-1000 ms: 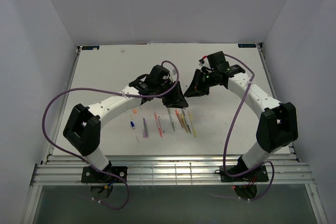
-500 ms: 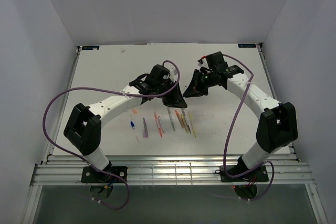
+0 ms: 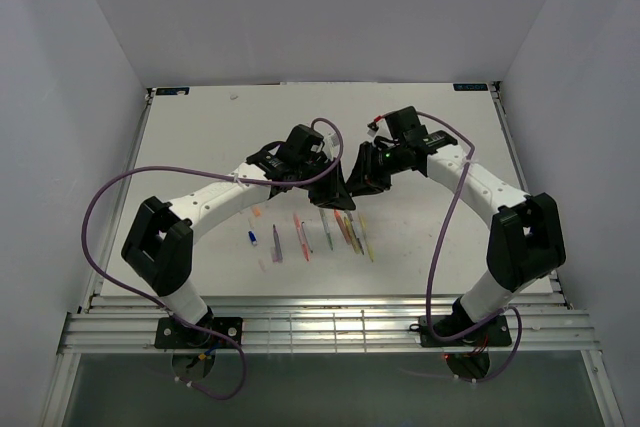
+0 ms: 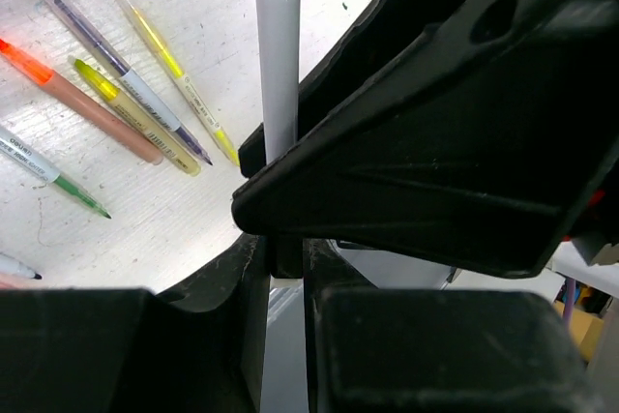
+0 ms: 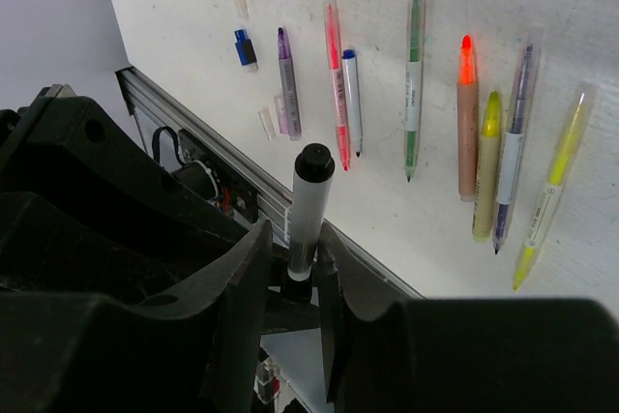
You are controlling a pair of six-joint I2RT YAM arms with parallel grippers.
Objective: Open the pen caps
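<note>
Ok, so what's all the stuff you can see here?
white pen: one, white with a black end, held up between both grippers
loose pens: eight, two purple, pink, blue-tipped, green, orange, yellow-green, yellow, in a row on the table
loose caps: at least four, orange, blue, two clear, by the row's left end
table: one, white, under everything
left gripper: one, black, shut on the white pen
right gripper: one, black, fingers either side of that pen, grip unclear
</note>
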